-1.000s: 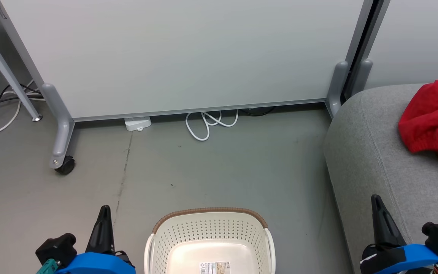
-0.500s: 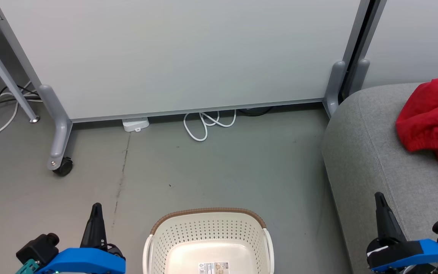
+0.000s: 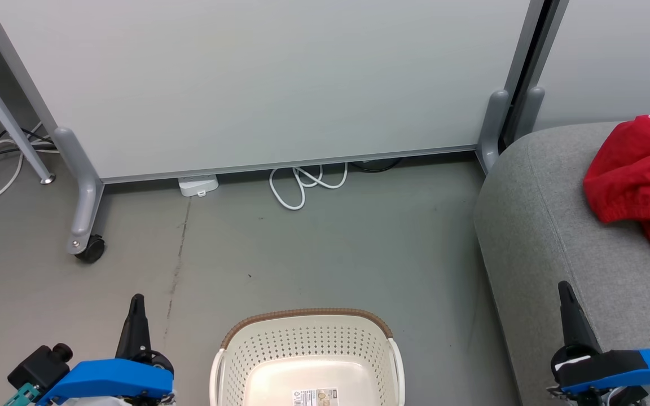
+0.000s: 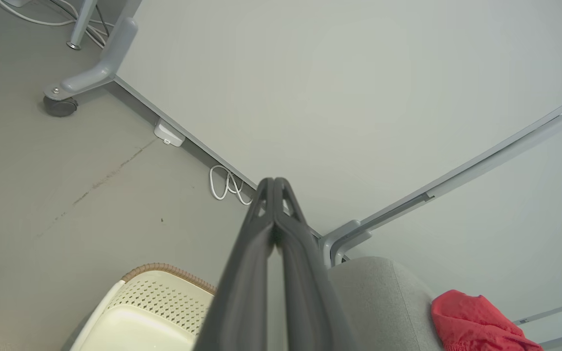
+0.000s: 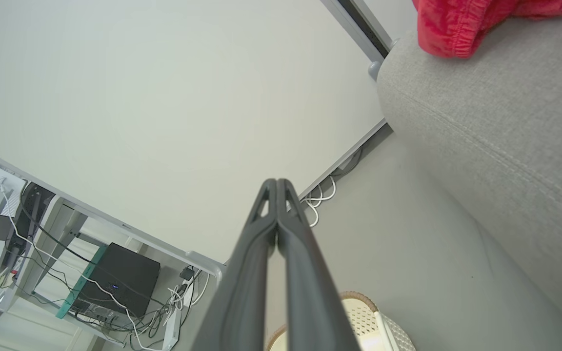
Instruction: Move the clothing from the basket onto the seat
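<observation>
Left claw (image 3: 136,301) and right claw (image 3: 563,288) pinched together, empty, flanking seemingly bare basket (image 3: 308,313); clothing (image 3: 635,169) far-right on seat (image 3: 539,225), nearer right claw.

The basket (image 3: 302,345) stands on the floor (image 3: 325,254) just before me, between my left claw (image 3: 136,304) and my right claw (image 3: 565,294). The seat (image 3: 550,242) is at its right, apart from it, and the clothing (image 3: 635,180) lies on the seat. Behind the basket stands the panel (image 3: 257,84), a cable (image 3: 302,185) at its foot.
</observation>
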